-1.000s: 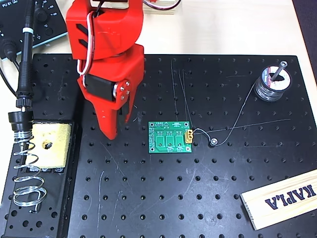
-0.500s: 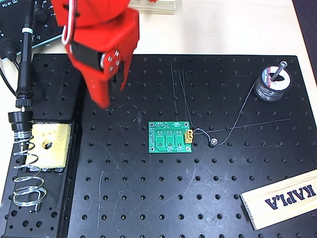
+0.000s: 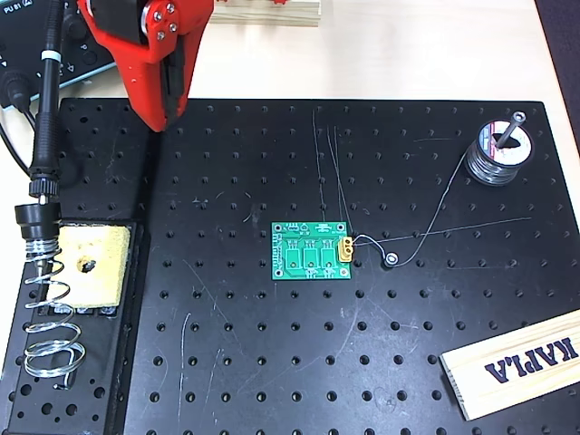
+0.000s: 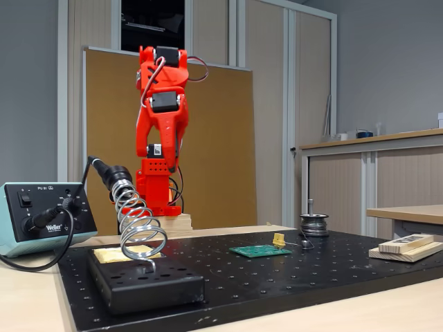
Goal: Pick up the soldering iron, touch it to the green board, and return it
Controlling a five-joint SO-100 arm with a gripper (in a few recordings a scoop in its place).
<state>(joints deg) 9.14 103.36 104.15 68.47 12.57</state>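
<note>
The soldering iron [image 3: 43, 118] rests in its coil-spring stand [image 3: 47, 317] at the left edge of the black perforated plate [image 3: 362, 362] in the overhead view, its black handle with a light band angled up past the plate's top-left corner, its tip end buried in the spring. In the fixed view the iron [image 4: 104, 171] leans up and to the left out of the stand [image 4: 138, 228], its black cable looping over to the blue-green soldering station [image 4: 41, 214]. A yellow sponge [image 3: 91, 265] lies in the stand's base, just right of the spring.

The red gripper [image 3: 159, 113] hangs over the top-left corner of the plate, to the right of the iron's handle and clear of it, holding nothing; its fingers sit close together, though whether they are fully closed cannot be told. In the fixed view the arm [image 4: 160, 117] stands folded up tall behind the stand.

The green board [image 3: 312, 251] lies flat near the plate's middle, well to the right of the iron and below the gripper, its yellow connector on the right edge. A solder spool [image 3: 497, 154] sits at the plate's top-right, a thin wire trailing from it toward the board. A wooden block [image 3: 512, 362] marked KAPLA lies at the lower right.
</note>
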